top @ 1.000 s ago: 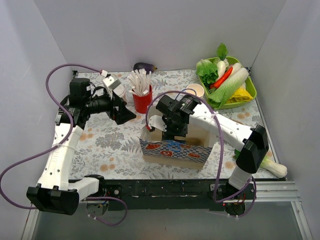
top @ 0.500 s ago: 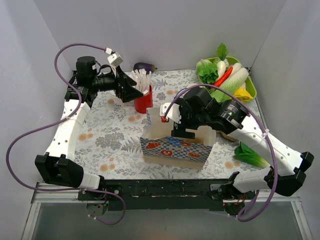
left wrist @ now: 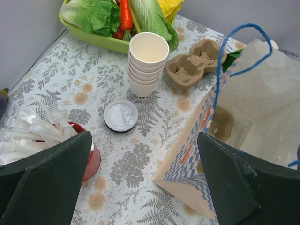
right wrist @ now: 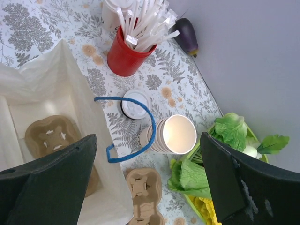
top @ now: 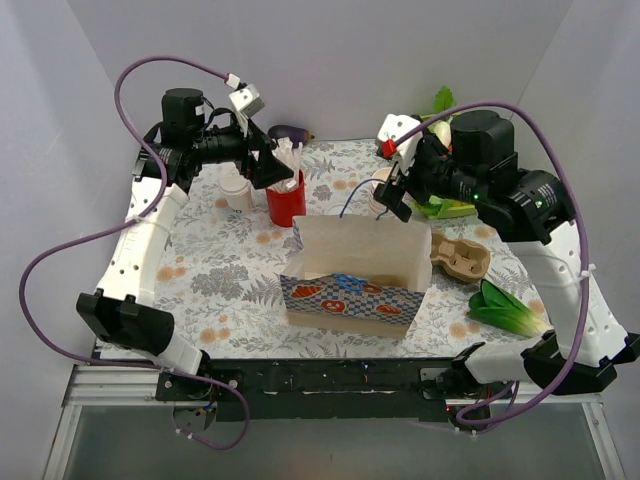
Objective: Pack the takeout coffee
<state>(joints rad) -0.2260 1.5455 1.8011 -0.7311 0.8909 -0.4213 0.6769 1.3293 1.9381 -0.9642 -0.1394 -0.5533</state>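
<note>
The takeout coffee (top: 236, 193), a cream cup with a white lid, stands left of the red cup of sticks (top: 285, 200); its top shows in the right wrist view (right wrist: 112, 10). It is out of the left wrist view. The patterned paper bag (top: 350, 285) stands open mid-table with a brown carrier (right wrist: 50, 136) inside. My left gripper (top: 270, 168) hangs open and empty above the red cup (left wrist: 144, 140). My right gripper (top: 392, 195) is open and empty, raised behind the bag's right end (right wrist: 149, 140).
A stack of lidless cups (left wrist: 147, 61) and a loose white lid (left wrist: 121, 115) sit behind the bag. A second carrier (top: 460, 260) lies right of it. A green tray of vegetables (top: 497, 168), an eggplant (top: 290, 132) and a bok choy (top: 505, 310) are around.
My right gripper has lifted out of the bag and swung up and back to the right. My left arm has risen and moved back over the red cup.
</note>
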